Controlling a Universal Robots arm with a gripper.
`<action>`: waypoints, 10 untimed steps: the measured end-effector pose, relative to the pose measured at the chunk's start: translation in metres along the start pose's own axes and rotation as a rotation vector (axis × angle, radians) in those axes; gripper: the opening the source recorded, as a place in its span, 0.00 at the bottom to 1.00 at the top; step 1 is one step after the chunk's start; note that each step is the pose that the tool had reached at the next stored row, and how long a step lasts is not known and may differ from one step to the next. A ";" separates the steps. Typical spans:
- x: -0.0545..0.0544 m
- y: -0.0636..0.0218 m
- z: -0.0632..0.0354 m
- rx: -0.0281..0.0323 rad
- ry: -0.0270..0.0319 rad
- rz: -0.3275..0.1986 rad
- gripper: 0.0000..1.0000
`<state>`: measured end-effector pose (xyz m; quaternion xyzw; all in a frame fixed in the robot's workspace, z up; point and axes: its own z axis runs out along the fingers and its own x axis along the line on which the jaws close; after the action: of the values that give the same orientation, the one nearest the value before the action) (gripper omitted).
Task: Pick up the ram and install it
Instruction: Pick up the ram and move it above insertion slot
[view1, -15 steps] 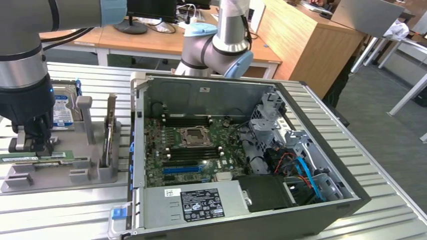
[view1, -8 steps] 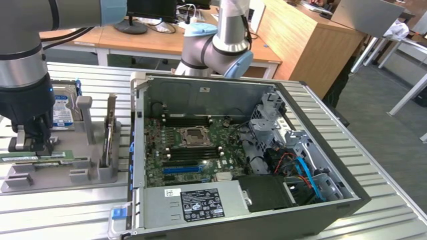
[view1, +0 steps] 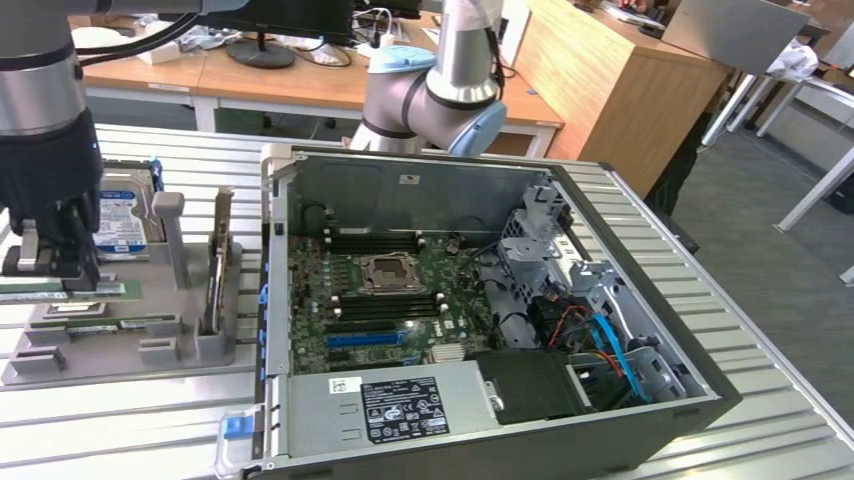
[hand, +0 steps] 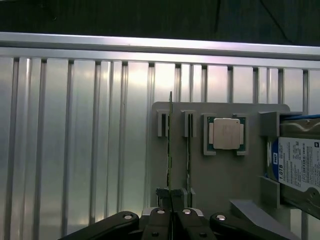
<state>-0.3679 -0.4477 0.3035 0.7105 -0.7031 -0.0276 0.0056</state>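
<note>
The ram stands on edge over the grey holder tray, and your gripper is right on it. The jaws are drawn together, pinching the thin board across its faces nearer its middle. Its long axis runs straight out from between the fingertips, so you see it as a sliver. Whether it's seated in its cradle or just clear, you can't tell.

A second stick sits just beside it, parallel. The processor chip and hard drive lie further across the tray.

In the exterior view all this is far left, mid-height. The open computer case with its motherboard lies well apart, toward the exterior view's right.
</note>
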 end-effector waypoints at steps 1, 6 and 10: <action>0.000 0.0000 -0.0017 -0.0002 0.0000 0.000 0.11; 0.000 0.0001 -0.0082 -0.0008 0.0000 0.000 0.11; 0.000 0.0002 -0.0111 -0.0009 0.0000 0.000 0.11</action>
<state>-0.3675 -0.4477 0.3146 0.7105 -0.7031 -0.0280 0.0060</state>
